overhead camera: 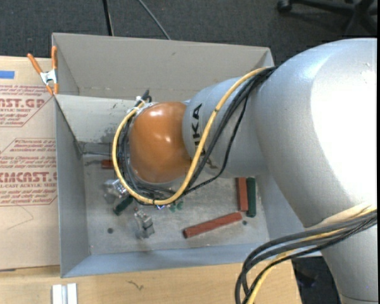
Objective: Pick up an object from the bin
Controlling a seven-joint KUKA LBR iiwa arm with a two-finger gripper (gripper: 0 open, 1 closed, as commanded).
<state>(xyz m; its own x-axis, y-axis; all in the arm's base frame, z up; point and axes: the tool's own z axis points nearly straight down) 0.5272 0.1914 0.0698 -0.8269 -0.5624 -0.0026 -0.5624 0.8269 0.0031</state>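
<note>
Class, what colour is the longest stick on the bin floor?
The stick is reddish-brown; camera view.

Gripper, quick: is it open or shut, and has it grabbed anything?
Gripper: cannot be told, open or shut, or holding anything; the arm's orange cover sits right over it in the bin.

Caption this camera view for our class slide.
KUKA arm reaches into the grey bin, its orange wrist cover above small bits; long reddish bar, short red stick and green stick nearby.
</note>
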